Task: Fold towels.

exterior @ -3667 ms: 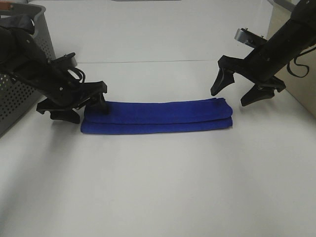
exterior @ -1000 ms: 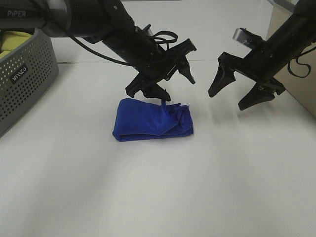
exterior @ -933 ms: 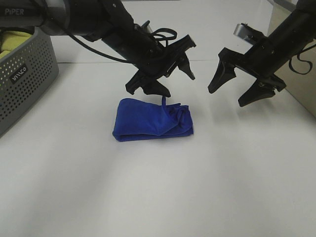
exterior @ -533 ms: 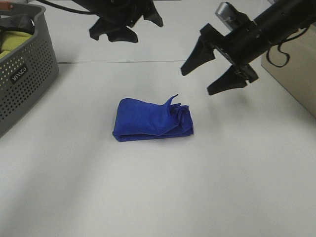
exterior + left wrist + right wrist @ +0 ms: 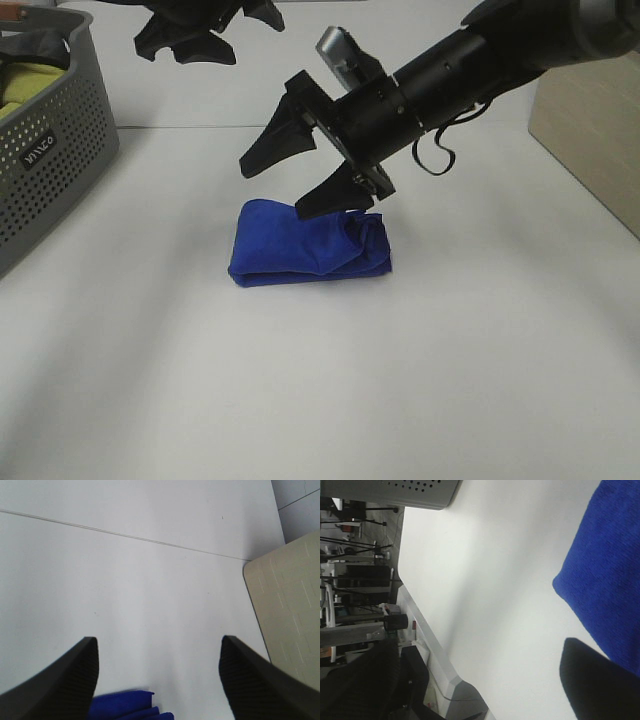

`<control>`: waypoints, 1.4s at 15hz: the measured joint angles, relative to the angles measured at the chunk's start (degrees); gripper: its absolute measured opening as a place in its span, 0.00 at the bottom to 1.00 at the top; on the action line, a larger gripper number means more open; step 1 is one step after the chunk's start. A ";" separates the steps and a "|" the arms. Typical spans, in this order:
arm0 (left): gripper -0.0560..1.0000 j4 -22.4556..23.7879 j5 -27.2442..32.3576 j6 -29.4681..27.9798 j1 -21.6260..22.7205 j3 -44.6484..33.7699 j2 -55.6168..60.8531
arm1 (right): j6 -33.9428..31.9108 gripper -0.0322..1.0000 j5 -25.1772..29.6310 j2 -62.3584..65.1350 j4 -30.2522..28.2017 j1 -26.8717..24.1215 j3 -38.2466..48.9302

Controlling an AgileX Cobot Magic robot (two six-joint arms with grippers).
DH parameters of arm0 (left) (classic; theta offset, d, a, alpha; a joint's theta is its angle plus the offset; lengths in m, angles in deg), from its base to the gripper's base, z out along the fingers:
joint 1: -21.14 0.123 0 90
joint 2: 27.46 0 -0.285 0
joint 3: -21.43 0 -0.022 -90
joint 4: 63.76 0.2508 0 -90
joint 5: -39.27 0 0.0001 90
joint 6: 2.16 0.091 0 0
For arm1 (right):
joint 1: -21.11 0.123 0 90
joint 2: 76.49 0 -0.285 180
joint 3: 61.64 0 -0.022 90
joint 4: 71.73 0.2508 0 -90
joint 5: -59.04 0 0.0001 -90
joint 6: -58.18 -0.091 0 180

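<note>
Grey perforated basket [image 5: 50, 130] sits at the far left edge of my overhead view, and inside it I can make out a yellow-green cloth [image 5: 20, 88] with something dark lying over it. There's a small label on the basket wall [image 5: 40, 155], white letters on grey, too small for me to read for sure.

The blue towel [image 5: 308, 245] lies folded into a short bundle in the middle of the white table [image 5: 320, 380], its right end bunched and rumpled.

Now the changes. Half a second back my right gripper [image 5: 292, 180] was up and off to the right; it has swung across the middle and risen, jaws spread wide and empty, one fingertip [image 5: 322, 203] right over the towel's top edge, whether touching I can't tell. In the right wrist view the towel [image 5: 607, 575] fills one side, right next to a finger. My left gripper [image 5: 205, 30] has pulled further up and back to the frame's top left, also spread open and holding nothing; its wrist view shows just a corner of towel [image 5: 125, 706] between the fingers.
</note>
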 joint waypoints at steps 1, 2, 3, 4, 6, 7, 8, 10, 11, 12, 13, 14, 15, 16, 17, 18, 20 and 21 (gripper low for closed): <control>0.67 0.06 0.11 0.00 0.00 0.00 0.00 | 1.03 0.82 0.00 -2.01 1.38 0.06 -0.06; 0.67 0.11 0.23 0.00 0.00 0.00 0.00 | 1.38 0.81 -0.34 -3.78 1.60 -0.11 -0.06; 0.67 0.29 0.69 0.06 0.00 0.00 0.00 | 1.43 0.81 -0.86 -6.02 0.92 -1.15 -0.06; 0.67 0.86 1.09 0.06 0.00 0.00 0.00 | 1.20 0.80 -0.92 -7.05 -0.40 -2.18 -0.06; 0.67 2.23 2.52 0.06 0.00 0.00 0.00 | 0.86 0.80 -0.92 -7.22 -1.38 -4.35 -0.06; 0.67 2.69 2.75 0.06 0.00 0.00 0.00 | 0.80 0.79 -0.92 -7.22 -1.55 -5.27 -0.06; 0.67 3.15 3.38 0.06 0.00 0.00 0.00 | 0.80 0.79 -0.92 -7.22 -1.78 -6.19 -0.06; 0.67 3.27 4.13 0.06 0.00 0.00 0.00 | 0.74 0.79 -0.92 -7.22 -2.52 -7.91 -0.06; 0.67 3.61 4.76 0.11 0.00 0.00 0.00 | 0.74 0.79 -0.92 -7.22 -3.50 -8.54 -0.06; 0.67 4.35 5.84 0.92 0.00 0.00 0.11 | 0.74 0.79 -1.03 -7.22 -4.47 -9.11 -0.06; 0.67 5.04 6.53 1.66 0.00 0.00 0.17 | 0.74 0.79 -1.15 -7.22 -5.33 -9.34 -0.06; 0.67 7.73 9.11 4.41 0.00 0.00 1.03 | 0.74 0.79 -0.63 -7.05 -6.07 -9.85 -0.06; 0.67 8.77 9.97 4.70 0.00 0.00 1.55 | 0.69 0.79 -0.23 -6.88 -6.19 -9.91 -0.06; 0.67 11.17 12.09 5.27 0.00 0.00 3.15 | 0.57 0.79 0.74 -5.90 -7.05 -10.03 -0.06; 0.67 13.98 15.36 5.50 0.00 0.00 5.61 | 0.40 0.79 1.55 -4.41 -8.54 -10.03 -0.06; 0.67 14.78 16.67 5.50 0.00 0.00 6.59 | -0.80 0.79 2.12 -2.29 -10.60 -10.03 -0.06; 0.67 18.45 22.98 5.61 0.00 0.00 11.00 | -8.54 0.79 2.23 5.21 -18.56 -10.03 -0.06; 0.67 19.60 25.27 5.61 0.00 0.00 12.55 | -11.92 0.79 2.41 7.91 -22.40 -10.03 -0.06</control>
